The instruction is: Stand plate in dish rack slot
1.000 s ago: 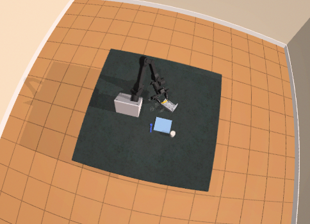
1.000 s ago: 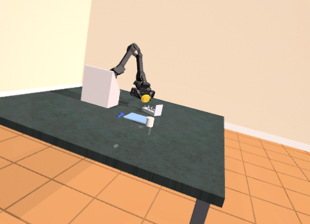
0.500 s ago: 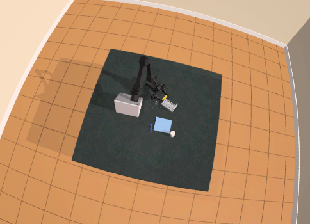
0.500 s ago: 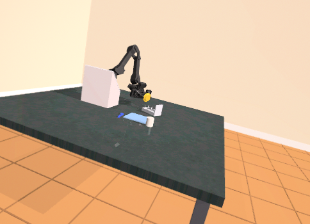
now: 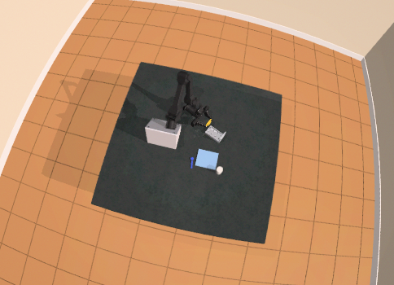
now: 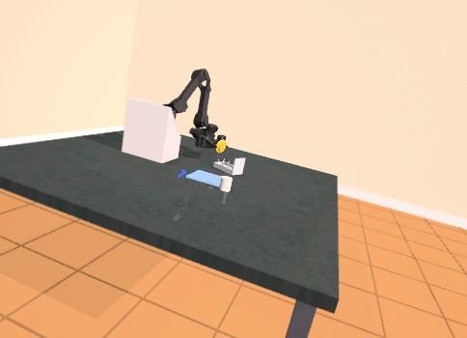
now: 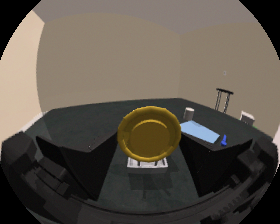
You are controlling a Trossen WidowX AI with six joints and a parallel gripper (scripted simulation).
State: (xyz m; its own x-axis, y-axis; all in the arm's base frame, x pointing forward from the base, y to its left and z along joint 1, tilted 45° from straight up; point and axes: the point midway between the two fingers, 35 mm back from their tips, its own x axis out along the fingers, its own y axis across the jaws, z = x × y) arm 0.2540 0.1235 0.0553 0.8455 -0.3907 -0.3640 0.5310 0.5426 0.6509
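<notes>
1. Basically, from top: see gripper [image 5: 206,120] [image 6: 218,142] [image 7: 149,135] just up-left of rack [image 5: 215,133] [image 6: 239,166] [image 7: 147,170], with plate [image 5: 208,122] [image 6: 221,146] [image 7: 149,135] at the near end. Rack's long axis: upper left to lower right, roughly away from gripper. Only one arm, so no choice of nearer hand.

2. In exterior: plate held above table height, up and left of rack, apart from it. Close to upright, face turned partly toward camera; exact tilt hard to tell. Not in any slot yet.

3. In wrist: closed on plate, gripped at opposite edges, face-on to camera. Rack just below plate in view, partly hidden behind it, nearly centred. Slot direction against plate: cannot tell.

4. Judgement: carry forward over rack, match plate's plane to a slot, then lower. Risk: edge landing on a rail if twisted.
</notes>
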